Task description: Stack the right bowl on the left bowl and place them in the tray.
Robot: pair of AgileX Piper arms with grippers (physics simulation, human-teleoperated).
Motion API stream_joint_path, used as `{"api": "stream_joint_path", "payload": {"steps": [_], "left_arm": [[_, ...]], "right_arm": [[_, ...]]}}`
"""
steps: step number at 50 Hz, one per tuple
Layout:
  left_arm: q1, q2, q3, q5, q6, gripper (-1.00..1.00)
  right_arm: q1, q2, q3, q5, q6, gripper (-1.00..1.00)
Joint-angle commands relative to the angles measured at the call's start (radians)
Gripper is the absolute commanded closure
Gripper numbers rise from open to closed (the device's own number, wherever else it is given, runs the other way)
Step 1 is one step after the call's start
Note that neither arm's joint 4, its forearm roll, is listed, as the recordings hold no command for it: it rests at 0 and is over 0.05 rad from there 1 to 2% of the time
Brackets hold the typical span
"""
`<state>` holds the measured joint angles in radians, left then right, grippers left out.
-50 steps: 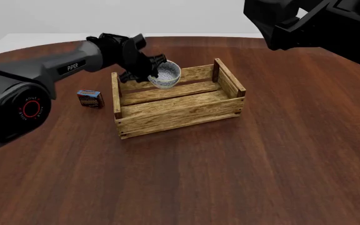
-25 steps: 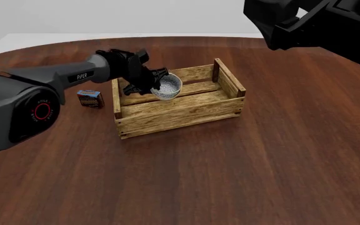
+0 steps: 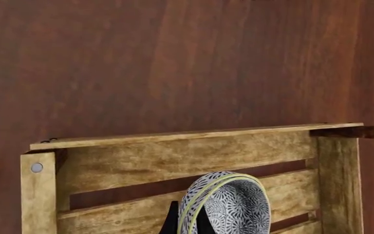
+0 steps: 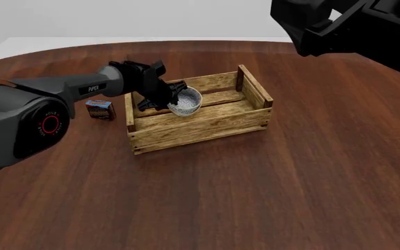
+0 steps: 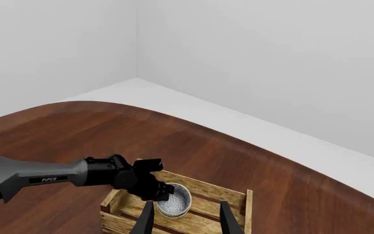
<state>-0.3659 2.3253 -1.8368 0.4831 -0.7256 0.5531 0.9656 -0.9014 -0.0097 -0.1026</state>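
**Bowls gripped inside the crate, left arm reaching in**

Readable in white on the left arm's grey sleeve: "PIPER". Red ring marking on the big joint housing at 9 o'clock in the front view; lettering there too small to read. On the small dark box [image 4: 100, 110], a red-and-blue label, text illegible.

Hard to make out: whether one bowl or two nested. From the left wrist view, bowls [image 3: 229, 204] seen tilted on edge, patterned grey-white inside with a yellow-green rim line doubled, suggesting two rims close together, but not certain. Lower part cut off by the frame edge. Left gripper [image 4: 171, 99] fingertips both visible at the bottom of the wrist view, dark, one on each side of the rim. Right arm only a black mass at 1 o'clock in the front view, gripper itself out of that frame.

Left gripper clamped on the bowls' rim, holding them tilted within the tray [image 4: 200, 125], in its left half near the back wall, toward 11 o'clock of the crate. Contact with the tray floor not discernible.

Right gripper [image 5: 183, 214] high above the table, two dark fingers spread apart, nothing between them, tray far below.

Small dark box on the table at 9 o'clock of the tray, apart from it.
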Motion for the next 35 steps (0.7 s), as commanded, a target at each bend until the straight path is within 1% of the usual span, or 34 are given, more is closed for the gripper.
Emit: {"api": "stream_joint_path", "payload": {"steps": [1,12,13,19,30,35], "left_arm": [[-0.013,0.012,-0.083,0.081,0.090,1.00],[-0.008,0.012,-0.083,0.084,0.088,1.00],[-0.008,0.010,-0.081,0.083,0.088,-1.00],[-0.007,0.004,-0.082,0.090,0.095,-1.00],[-0.019,-0.044,-0.055,0.084,0.098,-1.00],[-0.023,-0.087,-0.034,0.079,0.101,-1.00]], "right_arm": [[0.000,-0.004,-0.001,0.004,0.003,-1.00],[0.001,-0.004,-0.001,0.005,0.001,-1.00],[0.001,-0.004,-0.002,0.005,0.001,-1.00],[0.002,-0.003,-0.004,0.006,0.000,-1.00],[0.005,-0.001,-0.005,0.009,-0.003,-1.00],[0.006,0.001,-0.005,0.008,-0.007,-1.00]]}}
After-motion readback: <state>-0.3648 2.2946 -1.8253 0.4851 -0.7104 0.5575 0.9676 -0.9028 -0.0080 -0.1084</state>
